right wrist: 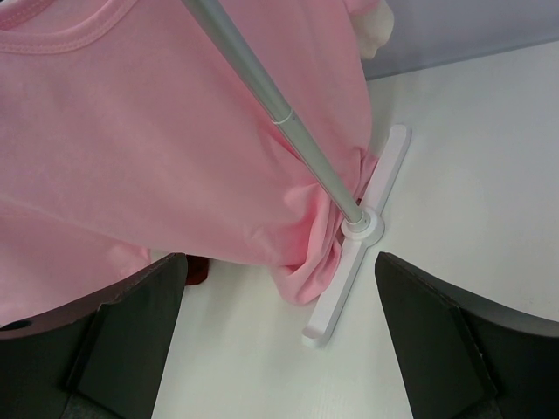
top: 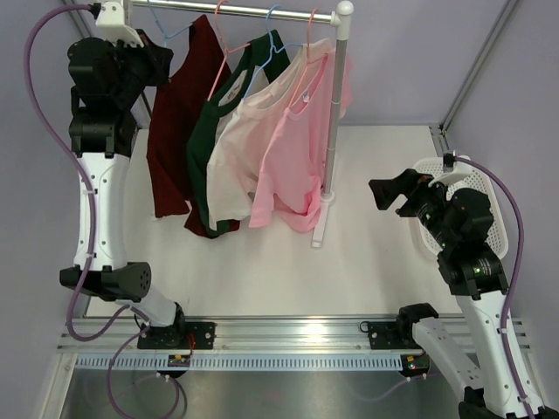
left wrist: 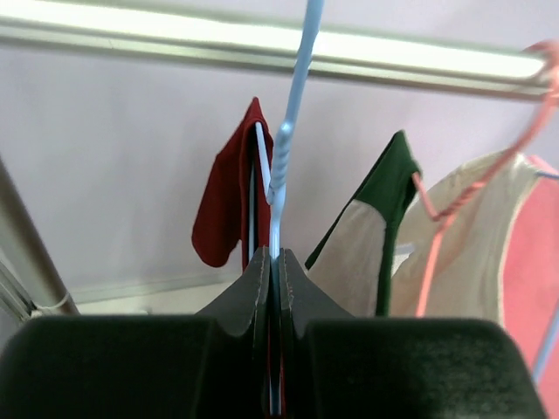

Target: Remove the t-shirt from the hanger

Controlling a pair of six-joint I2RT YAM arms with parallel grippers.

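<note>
A dark red t-shirt [top: 175, 131] hangs on a light blue hanger [top: 171, 35] at the left end of the rail [top: 244, 10]. My left gripper [top: 162, 57] is raised beside it. In the left wrist view the left gripper [left wrist: 274, 253] is shut on the blue hanger's wire [left wrist: 284, 148], with a sliver of red cloth [left wrist: 227, 209] in the jaws below the rail [left wrist: 262, 39]. My right gripper [top: 393, 194] is open and empty, well above the table at the right. In its wrist view the right gripper [right wrist: 278, 262] faces the pink t-shirt [right wrist: 131, 131].
A green-and-cream t-shirt [top: 210, 131], a cream t-shirt [top: 236, 157] and a pink t-shirt [top: 293, 166] hang further right. The rack's upright pole [top: 336, 113] stands on a white foot [right wrist: 367, 236]. A white basket [top: 489, 218] sits at the right edge.
</note>
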